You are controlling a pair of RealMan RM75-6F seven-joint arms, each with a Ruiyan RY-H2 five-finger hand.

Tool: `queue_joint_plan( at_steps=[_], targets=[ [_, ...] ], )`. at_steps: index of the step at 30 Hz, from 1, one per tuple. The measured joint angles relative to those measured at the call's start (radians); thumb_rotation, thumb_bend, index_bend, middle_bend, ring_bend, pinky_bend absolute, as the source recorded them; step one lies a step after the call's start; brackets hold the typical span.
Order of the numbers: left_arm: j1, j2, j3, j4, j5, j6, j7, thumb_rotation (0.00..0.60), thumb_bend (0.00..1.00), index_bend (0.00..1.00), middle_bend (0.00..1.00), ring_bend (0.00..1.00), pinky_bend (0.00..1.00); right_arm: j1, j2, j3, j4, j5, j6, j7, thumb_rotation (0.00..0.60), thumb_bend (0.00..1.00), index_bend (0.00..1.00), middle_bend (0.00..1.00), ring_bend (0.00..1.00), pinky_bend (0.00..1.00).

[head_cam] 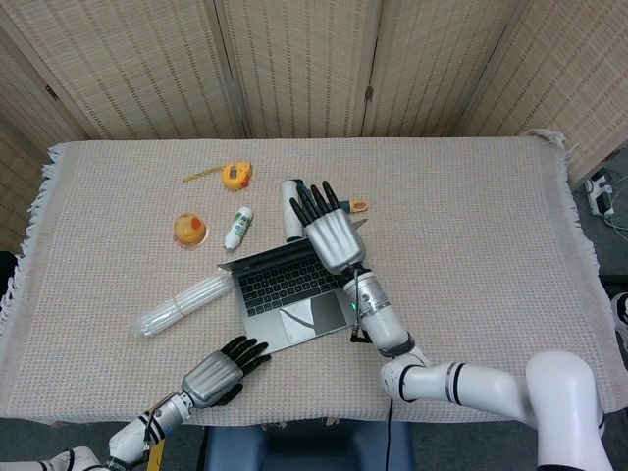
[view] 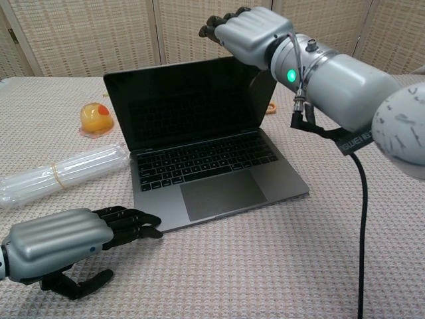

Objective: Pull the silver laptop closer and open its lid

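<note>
- The silver laptop (head_cam: 285, 294) (view: 206, 159) sits on the cloth-covered table (head_cam: 471, 245), near the front edge, with its lid raised to roughly upright and the dark screen facing the robot
- The right hand (head_cam: 329, 231) (view: 249, 30) is at the top right corner of the laptop's lid, its dark fingers (head_cam: 312, 201) extended over and past the top edge; whether it presses or grips the lid cannot be told, and nothing shows held in it
- The left hand (head_cam: 221, 368) (view: 73, 239) lies palm down on the cloth just in front of the laptop's front left corner, fingers (view: 129, 222) fairly straight and close together, their tips at or right beside that corner, holding nothing
- Left of the laptop lies a bundle of clear tubes (head_cam: 182, 304) (view: 63, 173) with a band around it
- Behind the laptop and to its left are a yellow rubber duck (head_cam: 189, 230) (view: 96, 117) and a small white bottle (head_cam: 238, 229)
- Further behind the laptop is a yellow tape measure (head_cam: 235, 176)
- Right behind the lid is a white roller (head_cam: 290, 211), partly hidden by the right hand, with an orange handle tip (head_cam: 359, 205) showing beside it
</note>
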Motion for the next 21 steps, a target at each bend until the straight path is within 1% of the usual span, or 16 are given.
queue_joint_plan(
  at_steps=[10,15,21],
  targets=[
    [-0.002,0.001,-0.002,-0.009,-0.007,-0.005,0.010,0.600,0.65,0.06,0.00,0.01,0.00,0.073,-0.011,0.039,0.068,0.094,-0.007,-0.011,0.600,0.48,0.00,0.00,0.00,0.00],
    [-0.007,0.011,-0.005,-0.024,-0.011,-0.010,0.012,0.600,0.73,0.06,0.00,0.01,0.00,0.111,-0.015,0.049,0.100,0.145,-0.010,-0.016,0.600,0.48,0.00,0.00,0.00,0.00],
    [-0.008,0.016,-0.008,-0.032,-0.018,-0.013,0.017,0.600,0.74,0.06,0.00,0.01,0.00,0.134,-0.019,0.051,0.132,0.193,-0.010,-0.013,0.600,0.47,0.00,0.00,0.00,0.00]
  ],
)
